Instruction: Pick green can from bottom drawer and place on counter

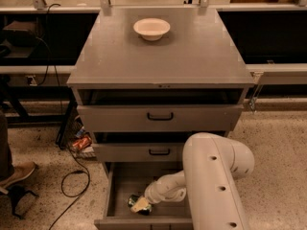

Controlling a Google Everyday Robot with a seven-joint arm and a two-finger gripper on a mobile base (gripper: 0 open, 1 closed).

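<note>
The bottom drawer (120, 178) is pulled out, with a plain grey floor. The green can (134, 201) lies on its side near the drawer's front left, only its shiny end and a bit of green showing. My gripper (141, 205) reaches down into the drawer from the white arm and sits right at the can, its pale fingers (142, 204) covering most of it. The counter (163, 51) is the broad grey top of the cabinet, above.
A white bowl (151, 28) stands at the back of the counter. Two upper drawers with black handles (160, 116) are slightly open. My white arm (216, 176) covers the drawer's right side. Cables and a person's shoe (17, 172) lie on the floor at left.
</note>
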